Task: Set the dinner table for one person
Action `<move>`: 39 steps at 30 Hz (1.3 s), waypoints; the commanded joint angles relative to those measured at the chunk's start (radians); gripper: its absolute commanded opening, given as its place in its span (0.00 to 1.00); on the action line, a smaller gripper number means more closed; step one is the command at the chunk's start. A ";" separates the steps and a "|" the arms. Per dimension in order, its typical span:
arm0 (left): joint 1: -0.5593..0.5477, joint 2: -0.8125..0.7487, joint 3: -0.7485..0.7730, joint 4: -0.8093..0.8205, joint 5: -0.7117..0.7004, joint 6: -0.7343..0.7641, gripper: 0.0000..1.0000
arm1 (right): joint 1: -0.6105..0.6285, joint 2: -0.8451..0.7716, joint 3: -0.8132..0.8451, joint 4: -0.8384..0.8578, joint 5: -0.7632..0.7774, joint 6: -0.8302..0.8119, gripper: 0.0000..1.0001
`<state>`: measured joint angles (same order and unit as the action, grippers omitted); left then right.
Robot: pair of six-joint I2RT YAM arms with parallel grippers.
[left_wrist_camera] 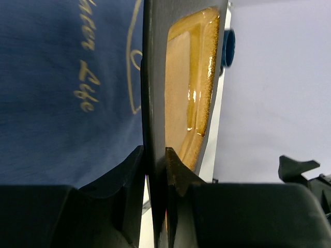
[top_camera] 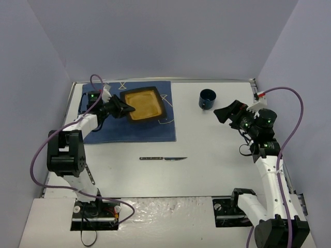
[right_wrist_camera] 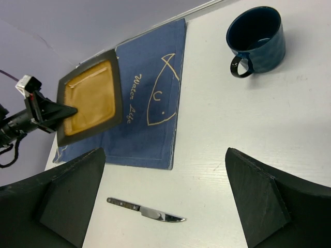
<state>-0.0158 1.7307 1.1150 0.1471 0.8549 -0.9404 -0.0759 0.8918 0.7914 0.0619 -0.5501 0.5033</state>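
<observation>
White tabletop, the dinner table (top_camera: pixel 207 170), fills the whole workspace under both arms, with pale lavender walls on three sides and my arm bases at the near edge. On its far left lies a dark blue cloth (top_camera: pixel 134 132) with fish line drawings and gold lettering.

My left gripper (left_wrist_camera: pixel 154 155) is clamped on the near-left rim of a square plate (top_camera: pixel 145 105), which has a dark border and a glossy amber centre. One finger is on top, one underneath, and the rim is pinched tight between them. The plate sits over the far half of the cloth. It is lifted off.

My right gripper (right_wrist_camera: pixel 165 152) has its jaws spread wide with nothing between them. It hangs above bare table on the right side, near a dark blue mug (top_camera: pixel 207 98) but not touching it. The mug stands upright on the table, right of the cloth and apart from it, with its handle facing the near side in the right wrist view.

A knife (top_camera: pixel 163 158) lies flat on bare table, nearer to me than the cloth and clear of its edge. It has a dark handle to the left and its blade tip points right.

Purple cables (top_camera: pixel 36 155) loop off both arms.
</observation>
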 commanded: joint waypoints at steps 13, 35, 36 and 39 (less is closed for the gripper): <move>0.277 0.226 0.524 -0.357 0.365 0.470 0.00 | 0.117 -0.035 -0.001 -0.010 0.025 -0.075 0.98; 0.305 0.058 -0.046 0.840 -0.015 -0.434 0.00 | 0.138 -0.010 -0.016 -0.021 0.028 -0.088 0.98; 0.298 0.045 -0.086 0.877 -0.054 -0.466 0.00 | 0.142 -0.015 -0.015 -0.021 0.029 -0.088 0.98; 0.250 -0.003 -0.188 0.916 -0.175 -0.490 0.00 | 0.162 -0.027 -0.015 -0.022 0.029 -0.088 0.98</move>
<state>0.2835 1.8779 0.9695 0.6778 0.8222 -1.2229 0.0605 0.8947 0.7658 -0.0126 -0.5217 0.4179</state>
